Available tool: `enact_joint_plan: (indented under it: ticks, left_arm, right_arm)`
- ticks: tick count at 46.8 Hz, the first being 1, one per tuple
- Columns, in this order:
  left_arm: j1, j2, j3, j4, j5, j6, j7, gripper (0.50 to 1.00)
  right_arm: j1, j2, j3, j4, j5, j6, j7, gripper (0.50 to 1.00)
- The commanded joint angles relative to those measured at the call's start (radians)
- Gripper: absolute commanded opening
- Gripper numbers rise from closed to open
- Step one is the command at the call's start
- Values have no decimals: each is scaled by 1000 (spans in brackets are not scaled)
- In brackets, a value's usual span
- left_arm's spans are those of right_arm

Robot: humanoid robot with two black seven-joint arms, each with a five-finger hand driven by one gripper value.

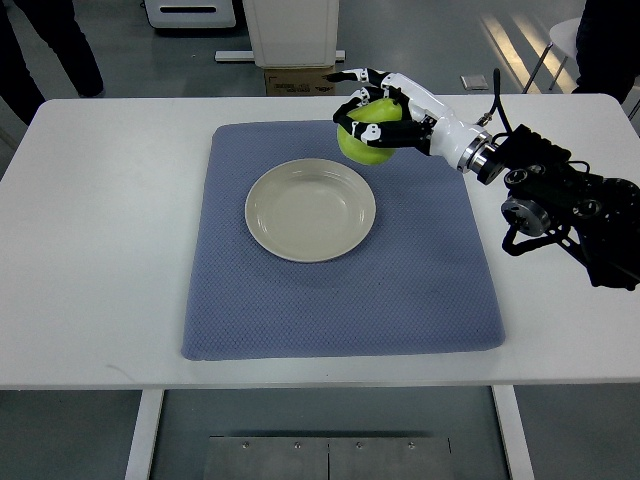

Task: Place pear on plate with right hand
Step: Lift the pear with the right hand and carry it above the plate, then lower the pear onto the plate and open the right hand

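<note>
A yellow-green pear is held in my right hand, whose white and black fingers are curled around it. The hand holds the pear above the blue mat, just past the far right rim of the plate. The cream plate sits empty in the middle of the blue mat. My right arm comes in from the right edge across the table. My left arm is out of view.
The mat lies on a white table. A cardboard box and a white stand base sit on the floor beyond the far edge. People's legs show at the top left and top right corners.
</note>
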Motion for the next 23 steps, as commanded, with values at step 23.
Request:
enact_joint_plan:
  ticks: [23]
  left_arm:
    - [0, 0, 0, 0, 0, 0, 0, 1000]
  right_arm:
    - [6, 180, -28, -146, -17, -15, 0, 500]
